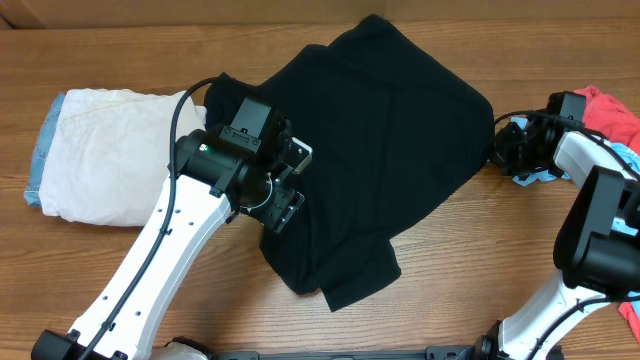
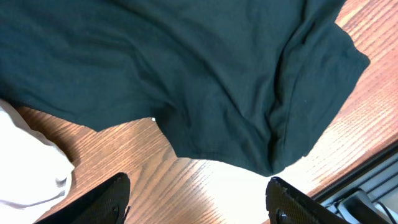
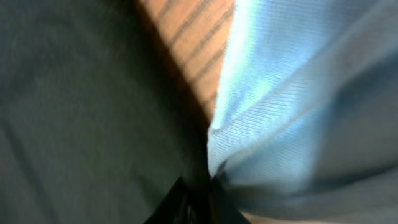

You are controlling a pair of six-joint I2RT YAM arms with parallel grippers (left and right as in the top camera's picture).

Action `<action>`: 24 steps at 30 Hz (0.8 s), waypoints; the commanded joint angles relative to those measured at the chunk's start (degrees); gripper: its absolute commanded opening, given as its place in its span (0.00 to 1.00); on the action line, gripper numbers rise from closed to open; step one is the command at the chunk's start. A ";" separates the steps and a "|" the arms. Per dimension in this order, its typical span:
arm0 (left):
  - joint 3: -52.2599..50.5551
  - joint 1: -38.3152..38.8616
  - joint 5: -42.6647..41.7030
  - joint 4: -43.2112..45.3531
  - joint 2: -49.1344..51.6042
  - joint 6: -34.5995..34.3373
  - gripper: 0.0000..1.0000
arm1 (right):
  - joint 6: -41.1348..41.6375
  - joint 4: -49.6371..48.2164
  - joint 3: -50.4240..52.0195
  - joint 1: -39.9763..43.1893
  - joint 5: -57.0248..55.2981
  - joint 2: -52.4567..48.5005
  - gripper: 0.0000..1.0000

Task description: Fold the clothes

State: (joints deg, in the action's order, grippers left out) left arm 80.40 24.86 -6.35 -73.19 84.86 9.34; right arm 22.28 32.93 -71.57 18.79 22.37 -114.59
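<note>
Overhead view: a large plain black short-sleeved T-shirt [image 1: 390, 130] lies bunched across the middle of the wooden table [image 1: 470, 270]. It reaches toward the far edge, and one flap trails toward the near edge. It is not spread flat, and no clean fold is evident. A folded cream fabric garment [image 1: 120, 150] sits at the left edge. A red fabric garment [image 1: 612, 108] and a light blue fabric garment [image 1: 528, 178] lie at the right edge.

Left gripper [image 2: 198, 186]: positioned over the shirt's left hem. Its jaws are wide with nothing between them, and bare wood lies below.

Right gripper [image 1: 508, 148]: positioned at the shirt's right corner. The right wrist view is blurred. The fingertips [image 3: 186, 202] look drawn close where black cloth meets light blue, but whether they are closed, and on which cloth, I cannot tell.

Risks, as judged:
1. The two cloths touch at the right fingertips, so a pull there may drag the light blue garment along with the shirt.
2. The left jaws sit over wood at the hem's edge. Closing there may catch only a thin lip, which could slip out.
3. Folding the shirt before spreading it would set the present bunching into the fold.
4. The cream garment lies just beside the left arm, so a sweep toward the left edge could disturb it.
</note>
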 commanded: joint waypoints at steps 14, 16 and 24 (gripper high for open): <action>1.38 -0.26 2.49 1.49 -1.14 0.55 0.82 | -0.76 15.08 0.28 8.81 -18.86 19.10 0.52; 1.38 -0.26 2.19 1.42 -1.14 0.50 0.85 | -0.79 16.92 0.28 8.87 -17.64 19.10 0.58; 1.38 -0.26 1.81 1.09 -1.14 0.48 0.86 | -0.07 15.52 7.04 6.93 -9.27 18.62 0.67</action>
State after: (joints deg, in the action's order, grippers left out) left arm 80.42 24.86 -4.27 -72.34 84.86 9.39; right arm 21.23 51.35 -68.75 26.89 9.10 -95.35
